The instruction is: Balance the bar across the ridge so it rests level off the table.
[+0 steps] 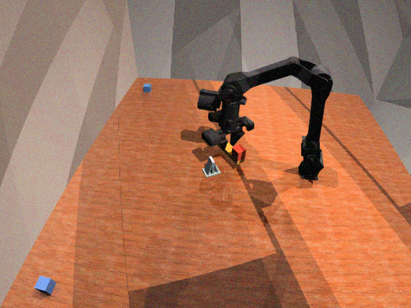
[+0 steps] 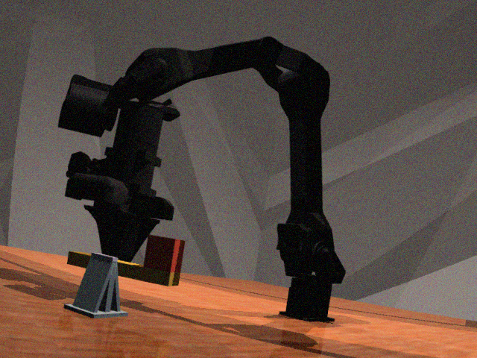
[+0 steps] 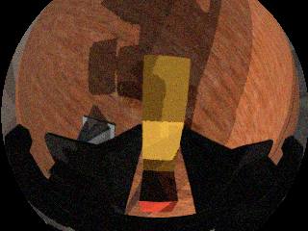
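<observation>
Exterior view: the fingers (image 1: 229,144) (image 2: 122,257) are clamped on the bar (image 1: 228,147) (image 2: 133,268) (image 3: 166,91), lifted off the table (image 1: 185,231) (image 2: 215,308) (image 3: 53,82) beside the ridge (image 1: 210,167) (image 2: 96,283) (image 3: 101,133). The carry seems just begun; next, raise it above the ridge and centre its balance point, biased toward the red block (image 1: 238,153) (image 2: 163,254) (image 3: 156,206).

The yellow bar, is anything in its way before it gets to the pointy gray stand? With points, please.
Nothing visible blocks it. The gripper (image 1: 228,147) (image 2: 122,259) (image 3: 162,130) already holds the yellow bar (image 1: 228,147) (image 2: 156,275) (image 3: 166,91), lifted off the table (image 1: 185,239) (image 2: 238,308) (image 3: 53,72), and only open space shows between it and the gray stand (image 1: 207,168) (image 2: 89,283) (image 3: 98,133). The red block (image 1: 239,151) (image 2: 162,254) (image 3: 156,206) rides on its end.
</observation>
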`<action>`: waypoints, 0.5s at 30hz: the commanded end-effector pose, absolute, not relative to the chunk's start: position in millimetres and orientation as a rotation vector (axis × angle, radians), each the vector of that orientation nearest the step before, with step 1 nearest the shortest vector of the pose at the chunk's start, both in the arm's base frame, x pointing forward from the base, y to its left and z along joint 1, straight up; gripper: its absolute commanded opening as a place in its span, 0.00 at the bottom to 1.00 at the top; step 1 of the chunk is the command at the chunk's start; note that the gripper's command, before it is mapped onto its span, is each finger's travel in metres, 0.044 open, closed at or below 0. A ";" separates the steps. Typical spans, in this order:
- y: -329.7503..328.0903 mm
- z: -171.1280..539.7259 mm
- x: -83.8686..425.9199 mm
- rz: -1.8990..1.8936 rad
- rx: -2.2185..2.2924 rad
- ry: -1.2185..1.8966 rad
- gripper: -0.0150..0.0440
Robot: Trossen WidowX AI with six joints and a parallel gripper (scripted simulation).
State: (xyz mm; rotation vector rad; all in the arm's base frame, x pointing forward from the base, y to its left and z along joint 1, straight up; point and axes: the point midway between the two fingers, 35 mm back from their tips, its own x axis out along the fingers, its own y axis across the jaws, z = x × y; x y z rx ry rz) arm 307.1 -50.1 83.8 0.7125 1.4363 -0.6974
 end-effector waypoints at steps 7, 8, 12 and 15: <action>-50.7 110.7 308.4 -0.698 0.714 1.425 0.25; -50.6 113.3 308.3 -0.698 0.714 1.425 0.25; -50.6 123.7 307.4 -0.699 0.714 1.425 0.25; -50.4 131.4 306.5 -0.699 0.714 1.425 0.25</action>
